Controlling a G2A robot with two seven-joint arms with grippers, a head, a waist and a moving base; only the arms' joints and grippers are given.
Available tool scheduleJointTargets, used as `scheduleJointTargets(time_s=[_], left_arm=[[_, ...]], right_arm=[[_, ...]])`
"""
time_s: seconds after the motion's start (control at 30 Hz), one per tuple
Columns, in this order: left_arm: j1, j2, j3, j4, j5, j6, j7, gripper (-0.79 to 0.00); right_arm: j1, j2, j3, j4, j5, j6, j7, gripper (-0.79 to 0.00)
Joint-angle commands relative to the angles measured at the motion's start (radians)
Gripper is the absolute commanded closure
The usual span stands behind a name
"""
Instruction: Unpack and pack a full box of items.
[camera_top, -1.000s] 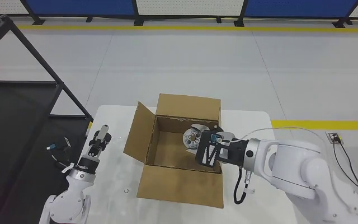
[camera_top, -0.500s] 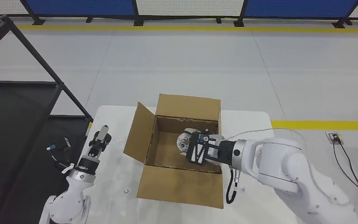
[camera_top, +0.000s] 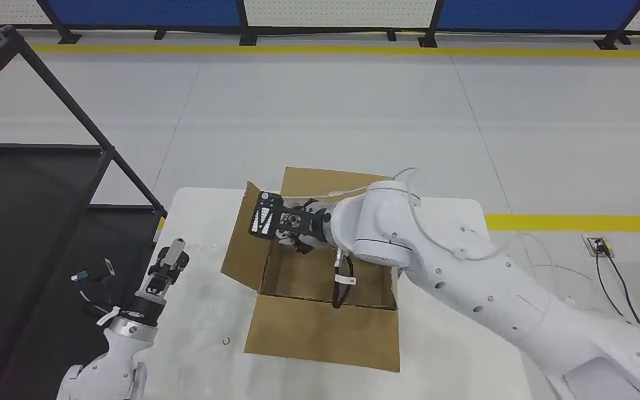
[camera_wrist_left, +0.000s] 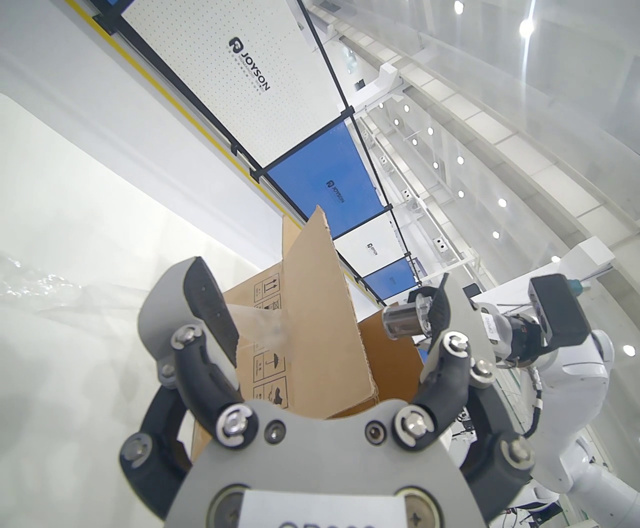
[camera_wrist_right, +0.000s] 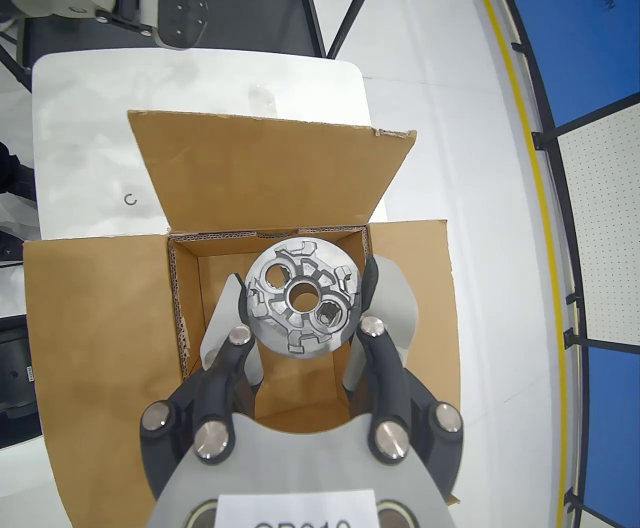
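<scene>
Carried leftward across the box since a second ago, the metal disc now sits raised above the opening in the right gripper. The jaws are closed partway, pinching the disc by its rim. Directly below the jaws is the box's open inside. Past their tips stands a flap, then a split ring on the table. Farther off, the left gripper hangs with jaws spread wide, holding nothing.

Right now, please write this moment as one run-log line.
right gripper: shut on metal disc, over open box | left gripper: open, beside box
</scene>
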Motion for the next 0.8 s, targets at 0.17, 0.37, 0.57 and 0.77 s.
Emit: scheduleJointTargets(time_s=[0.17, 0.37, 0.57, 0.77], left_arm=[[0.000, 0.000, 0.000, 0.000, 0.000, 0.001, 0.000, -0.785], [0.000, 0.000, 0.000, 0.000, 0.000, 0.001, 0.000, -0.785], [0.000, 0.000, 0.000, 0.000, 0.000, 0.001, 0.000, -0.785], [0.000, 0.000, 0.000, 0.000, 0.000, 0.001, 0.000, -0.785]], right_arm=[[-0.004, 0.003, 0.004, -0.011, -0.002, -0.001, -0.001, 0.000], [-0.019, 0.002, 0.006, 0.009, 0.003, 0.010, -0.016, 0.000], [0.009, -0.089, -0.067, 0.208, 0.088, 0.026, -0.025, 0.000], [0.051, -0.228, -0.144, 0.489, 0.180, 0.015, -0.052, 0.000]])
